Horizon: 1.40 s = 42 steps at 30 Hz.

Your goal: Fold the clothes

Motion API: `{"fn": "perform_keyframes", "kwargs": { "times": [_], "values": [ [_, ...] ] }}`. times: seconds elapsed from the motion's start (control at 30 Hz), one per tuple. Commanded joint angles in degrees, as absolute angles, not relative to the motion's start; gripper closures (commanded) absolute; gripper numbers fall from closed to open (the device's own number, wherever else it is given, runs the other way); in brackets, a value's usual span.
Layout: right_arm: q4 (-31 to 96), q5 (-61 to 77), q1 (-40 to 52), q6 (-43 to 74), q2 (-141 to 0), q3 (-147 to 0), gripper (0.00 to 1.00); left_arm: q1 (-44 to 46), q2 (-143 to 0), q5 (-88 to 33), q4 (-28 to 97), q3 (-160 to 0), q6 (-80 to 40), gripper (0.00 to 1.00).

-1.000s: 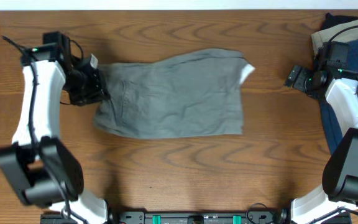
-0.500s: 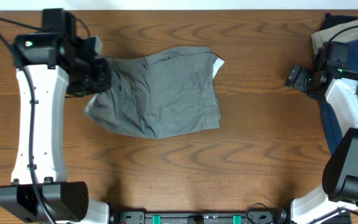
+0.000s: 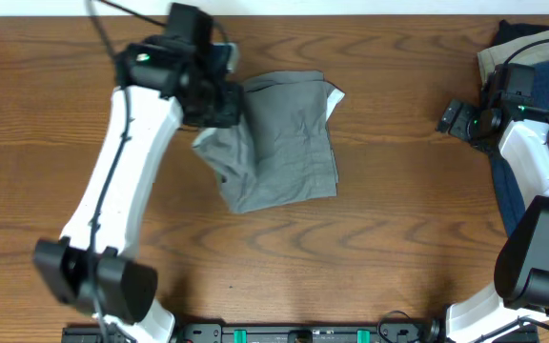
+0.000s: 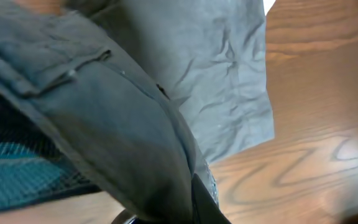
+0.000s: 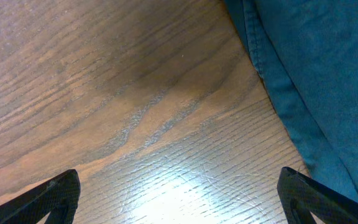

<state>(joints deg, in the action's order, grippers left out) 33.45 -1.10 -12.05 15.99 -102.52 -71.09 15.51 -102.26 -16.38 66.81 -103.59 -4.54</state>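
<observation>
At the far left corner of the grey shorts (image 3: 294, 143), the left gripper (image 3: 219, 100) pinches a lifted flap; the flat remainder lies to its right. The right gripper (image 3: 446, 120), fingers spread, hangs well right of the shorts.

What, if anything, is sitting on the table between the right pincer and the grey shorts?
Nothing visible: only bare table lies between the right pincer and the grey shorts. The blue garment lies on the pincer's other side.
</observation>
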Motion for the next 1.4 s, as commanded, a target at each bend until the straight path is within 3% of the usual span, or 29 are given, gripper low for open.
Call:
{"fn": "perform_keyframes", "kwargs": {
  "times": [0.0, 0.23, 0.73, 0.8, 1.13, 1.17, 1.37],
  "values": [
    [33.5, -1.7, -12.3, 15.4, -103.0, -71.6, 0.01, 17.9, -106.6, -19.3, 64.2, -105.0, -5.0, 0.94],
    [33.5, -1.7, -12.3, 15.4, -103.0, -71.7, 0.01, 21.3, -112.1, -27.1, 58.1, -105.0, -5.0, 0.94],
    [33.5, -1.7, -12.4, 15.4, -103.0, -71.7, 0.01, 26.7, -115.5, -28.1, 57.5, -104.7, -5.0, 0.92],
    [33.5, -1.7, -12.4, 15.4, -103.0, -71.6, 0.01, 26.7, -115.5, -28.1, 56.6, -104.4, -5.0, 0.84],
    [33.5, -1.7, -12.3, 15.4, -103.0, -71.6, 0.01, 26.7, -115.7, -28.1, 53.6, -103.3, -5.0, 0.83],
    [33.5, -1.7, -12.3, 15.4, -103.0, -71.6, 0.01, 26.7, -115.7, -28.0, 53.6, -103.3, -5.0, 0.77],
    [33.5, -1.7, -12.3, 15.4, -103.0, -71.6, 0.01, 25.6, -115.0, -27.9, 53.8, -103.4, -5.1, 0.71]
  ]
}}
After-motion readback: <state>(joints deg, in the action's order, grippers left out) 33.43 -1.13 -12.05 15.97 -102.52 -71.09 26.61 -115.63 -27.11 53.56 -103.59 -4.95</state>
